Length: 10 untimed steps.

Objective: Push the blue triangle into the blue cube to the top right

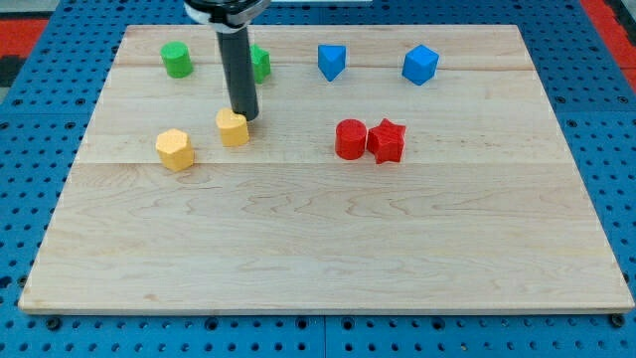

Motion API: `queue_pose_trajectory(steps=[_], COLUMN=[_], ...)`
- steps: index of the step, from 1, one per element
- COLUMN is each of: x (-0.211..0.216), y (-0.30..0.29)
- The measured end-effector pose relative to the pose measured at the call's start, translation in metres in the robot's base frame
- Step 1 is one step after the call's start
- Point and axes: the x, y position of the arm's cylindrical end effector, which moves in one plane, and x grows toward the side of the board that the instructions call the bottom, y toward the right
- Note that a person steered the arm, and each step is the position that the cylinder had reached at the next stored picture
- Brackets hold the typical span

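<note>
The blue triangle (331,61) sits near the view's top, right of centre. The blue cube (419,65) lies to its right, a gap apart. My tip (245,117) is at the end of the dark rod, well left of both blue blocks. It touches the top right edge of a small yellow block (233,128).
A second yellow block (175,149) lies at the left. A green cylinder (177,60) is at the top left, and another green block (260,63) is partly hidden behind the rod. A red cylinder (350,138) and a red star (388,140) touch at mid board.
</note>
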Motion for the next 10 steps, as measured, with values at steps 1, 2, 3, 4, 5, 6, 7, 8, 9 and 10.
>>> queue_pose_trajectory(steps=[1, 2, 3, 4, 5, 6, 7, 8, 9, 10], x=[0.002, 0.002, -0.01, -0.034, -0.084, -0.101, -0.101, -0.104, -0.104, -0.107], y=[-0.03, -0.042, -0.015, 0.038, 0.042, -0.03, -0.033, 0.053, 0.151, 0.178])
